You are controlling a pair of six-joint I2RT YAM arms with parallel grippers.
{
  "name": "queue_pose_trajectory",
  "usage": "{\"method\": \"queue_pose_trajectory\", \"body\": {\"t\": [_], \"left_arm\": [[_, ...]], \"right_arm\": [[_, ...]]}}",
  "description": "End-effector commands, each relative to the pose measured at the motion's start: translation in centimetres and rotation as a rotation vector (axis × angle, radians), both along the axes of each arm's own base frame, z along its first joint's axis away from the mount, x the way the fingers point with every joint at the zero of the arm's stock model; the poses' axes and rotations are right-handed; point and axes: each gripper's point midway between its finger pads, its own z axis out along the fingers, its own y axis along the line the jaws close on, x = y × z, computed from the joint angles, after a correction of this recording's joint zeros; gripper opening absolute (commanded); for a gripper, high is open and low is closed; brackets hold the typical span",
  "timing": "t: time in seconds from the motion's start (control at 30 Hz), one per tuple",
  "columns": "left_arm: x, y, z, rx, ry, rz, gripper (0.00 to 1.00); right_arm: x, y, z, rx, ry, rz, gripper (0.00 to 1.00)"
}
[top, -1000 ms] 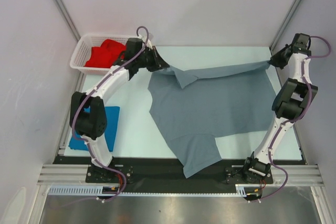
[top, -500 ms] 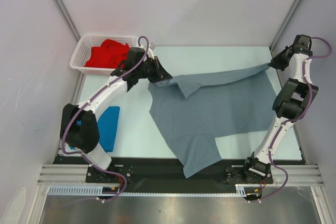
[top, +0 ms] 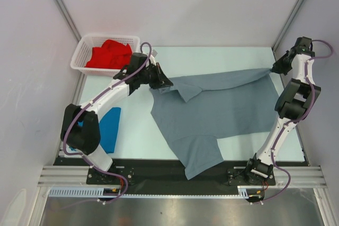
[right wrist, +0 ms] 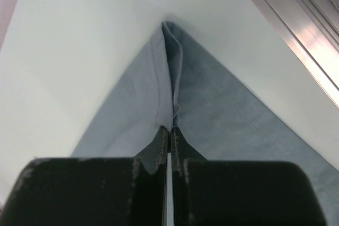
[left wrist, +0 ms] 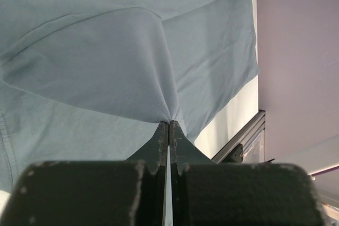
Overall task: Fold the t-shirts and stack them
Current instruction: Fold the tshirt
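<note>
Both hands pinch the far edge of the grey t-shirt point(top: 212, 109), which is stretched between them.
The left hand point(top: 167, 84), just right of the white basket point(top: 78, 59), is clamped tight on a fold of grey cloth. The right hand point(top: 273, 69), far right of the basket, is clamped on a corner. The rest of the shirt lies spread on the desk point(top: 137, 125). The red t-shirt point(top: 108, 54) sits in the basket, and the blue t-shirt point(top: 110, 128) lies nearer than the basket.
</note>
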Motion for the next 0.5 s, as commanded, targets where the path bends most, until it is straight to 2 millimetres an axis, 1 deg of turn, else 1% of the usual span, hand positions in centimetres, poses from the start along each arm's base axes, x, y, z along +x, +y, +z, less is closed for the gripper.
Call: {"method": "queue_pose_trajectory", "body": {"t": [0.0, 0.03, 0.17, 0.4, 0.47], "left_arm": [[-1.1, -0.2, 1.4, -0.027, -0.029, -0.025, 0.00], [-1.2, -0.2, 1.2, -0.026, -0.025, -0.029, 0.00], [-1.3, -0.3, 0.4, -0.022, -0.007, -0.036, 0.00], [-1.8, -0.2, -1.2, -0.002, 0.032, -0.055, 0.00], [-1.9, -0.2, -1.3, 0.001, 0.031, -0.055, 0.00]], "right_arm": [[-1.2, -1.4, 0.0, -0.044, 0.042, -0.012, 0.00], [-1.7, -1.3, -0.8, -0.047, 0.066, -0.009, 0.00], [-2.3, -1.3, -2.2, -0.051, 0.098, -0.005, 0.00], [-2.8, -1.3, -2.9, -0.074, 0.130, -0.003, 0.01], [-2.9, -1.2, -3.1, -0.080, 0.140, -0.006, 0.02]]}}
